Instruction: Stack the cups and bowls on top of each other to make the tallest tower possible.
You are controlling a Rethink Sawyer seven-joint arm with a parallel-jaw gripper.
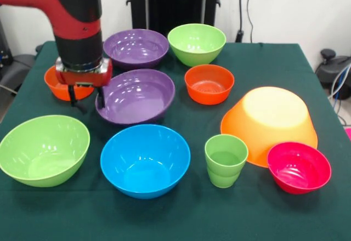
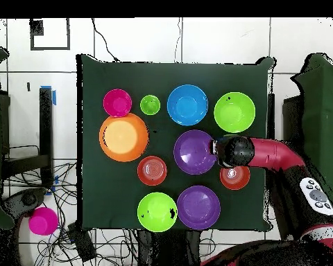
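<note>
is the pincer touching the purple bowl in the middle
Touching, it seems: in the front view one finger of the pincer sits at the purple bowl's rim.

A dark green cloth covers the bench (image 1: 263,219). On it sit plain, glossy bowls: two purple (image 1: 135,96), two lime green (image 1: 44,149), one blue (image 1: 145,160), two orange-red (image 1: 209,84), one pink-red (image 1: 299,167), one large orange (image 1: 270,123). The cup (image 1: 225,160) is light green. The arm (image 1: 77,16) is red and black.
</note>
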